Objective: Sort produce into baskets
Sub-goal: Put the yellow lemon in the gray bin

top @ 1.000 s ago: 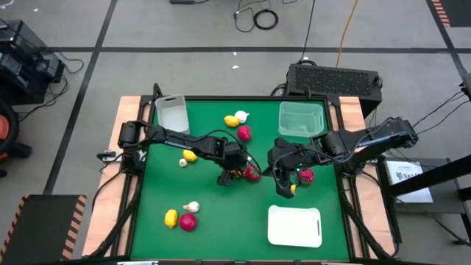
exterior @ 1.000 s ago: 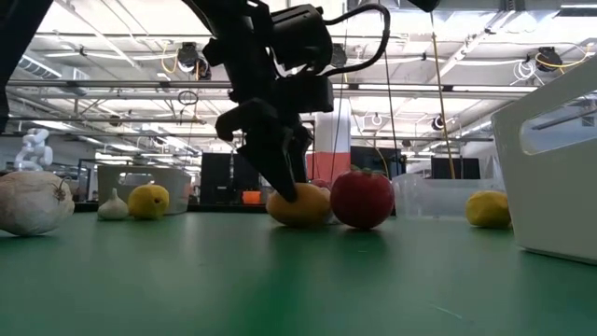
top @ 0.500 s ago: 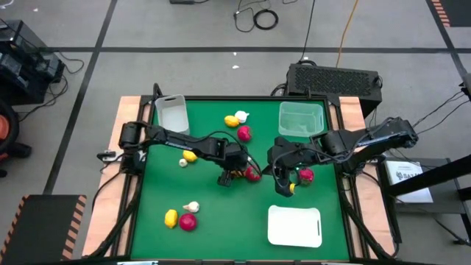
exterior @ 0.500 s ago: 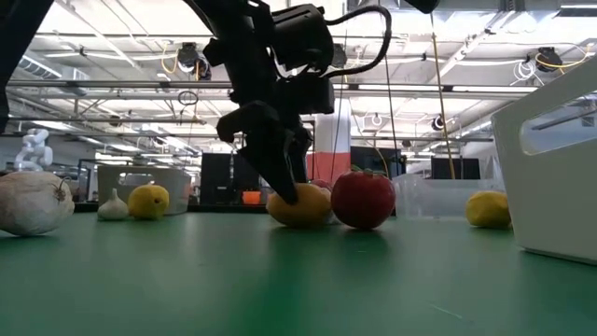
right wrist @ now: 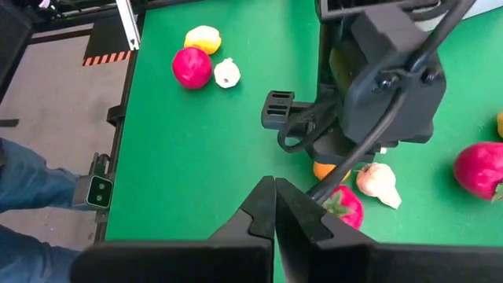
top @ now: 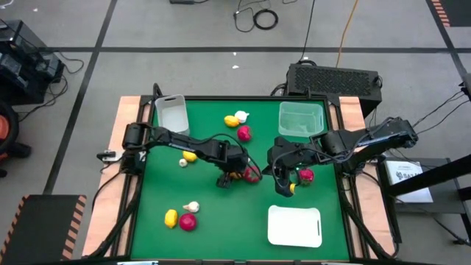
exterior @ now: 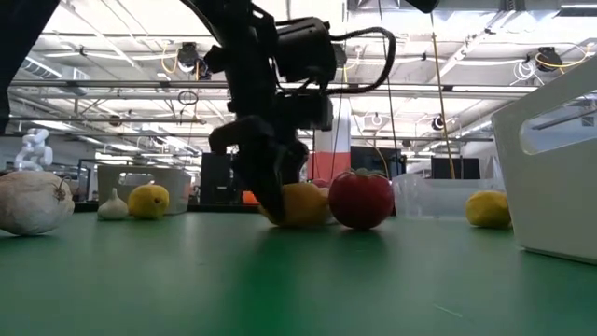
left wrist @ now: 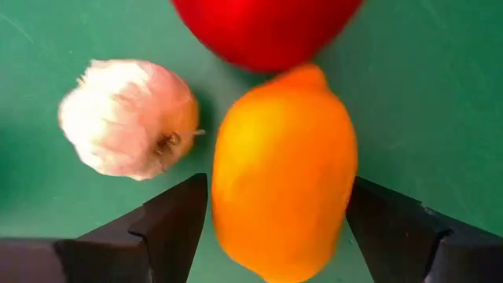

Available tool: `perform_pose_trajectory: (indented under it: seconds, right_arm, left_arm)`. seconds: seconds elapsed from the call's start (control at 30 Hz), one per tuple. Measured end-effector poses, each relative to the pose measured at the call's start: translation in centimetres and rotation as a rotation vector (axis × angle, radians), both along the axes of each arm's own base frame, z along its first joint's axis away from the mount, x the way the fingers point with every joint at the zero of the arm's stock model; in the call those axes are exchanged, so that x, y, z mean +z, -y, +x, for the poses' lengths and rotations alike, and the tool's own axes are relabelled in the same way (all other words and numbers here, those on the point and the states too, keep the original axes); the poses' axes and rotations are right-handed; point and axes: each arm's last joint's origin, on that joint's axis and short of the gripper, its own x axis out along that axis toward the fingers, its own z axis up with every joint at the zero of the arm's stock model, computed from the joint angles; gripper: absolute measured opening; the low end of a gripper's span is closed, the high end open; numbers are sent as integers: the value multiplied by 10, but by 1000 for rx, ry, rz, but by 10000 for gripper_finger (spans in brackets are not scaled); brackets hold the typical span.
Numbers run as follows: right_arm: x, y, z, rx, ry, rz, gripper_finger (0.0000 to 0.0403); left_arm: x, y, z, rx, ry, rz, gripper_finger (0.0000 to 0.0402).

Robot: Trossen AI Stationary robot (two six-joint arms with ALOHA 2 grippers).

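Table (top: 221,213), green top. On it: whitish bin (top: 171,112), clear bin (top: 301,119), white tray (top: 294,225). Lemon (left wrist: 283,173) between left fingers (left wrist: 169,224); garlic (left wrist: 130,118) beside one finger, red fruit (left wrist: 263,31) just past the lemon. Other produce mostly in small close groups.

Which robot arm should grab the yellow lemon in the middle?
The left. Its pincer already has a finger on each side of the lemon. The right pincer is shut and farther off.
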Motion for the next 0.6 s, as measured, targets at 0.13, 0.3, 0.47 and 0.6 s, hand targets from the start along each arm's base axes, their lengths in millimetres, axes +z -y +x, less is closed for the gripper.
perform_pose_trajectory:
  seconds: [0.13, 0.3, 0.47, 0.6]
  right_arm:
    - [0, 0, 0, 0, 0, 0, 0]
    - [0, 0, 0, 0, 0, 0, 0]
    - [0, 0, 0, 0, 0, 0, 0]
    - [0, 0, 0, 5, 4, -7, 0]
  left_arm:
    - [1, 0, 0, 8, 3, -2, 293]
    - [3, 0, 0, 25, 5, -11, 250]
    - [14, 0, -5, 25, 0, -13, 211]
    - [38, -3, -15, 58, 22, -25, 221]
